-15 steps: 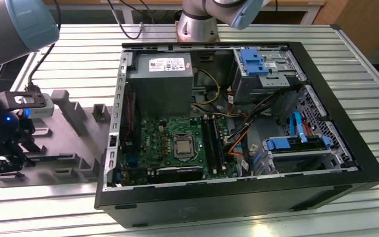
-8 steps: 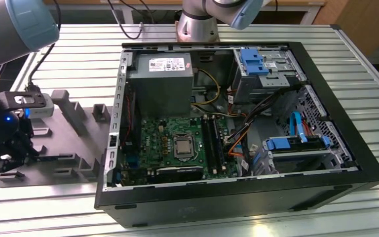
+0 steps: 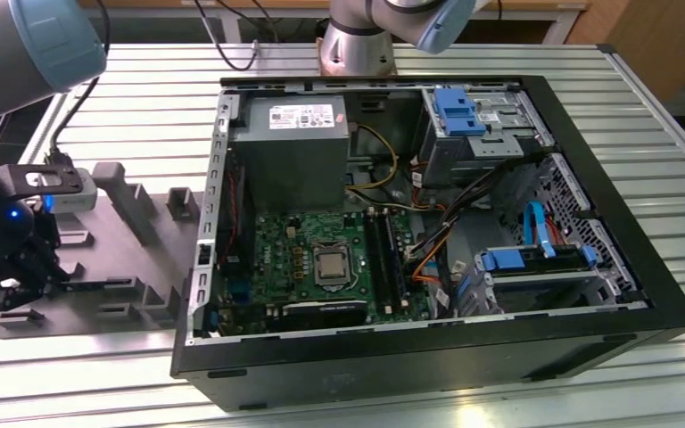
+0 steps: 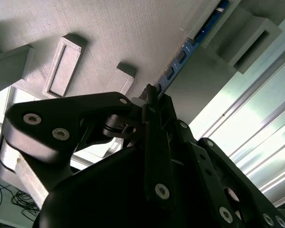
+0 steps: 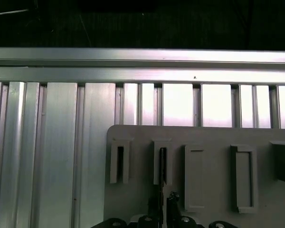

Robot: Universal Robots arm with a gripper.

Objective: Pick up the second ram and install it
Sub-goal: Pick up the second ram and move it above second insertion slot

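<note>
The gripper (image 4: 151, 95) hangs over the grey holder (image 3: 111, 325) at the exterior view's left, well apart from the open case (image 3: 438, 361). In the second wrist view its fingers (image 4: 156, 123) are pressed together on one end of the ram (image 4: 180, 59). The ram stands on edge in the holder's slots and runs straight away from the fingertips.
</note>
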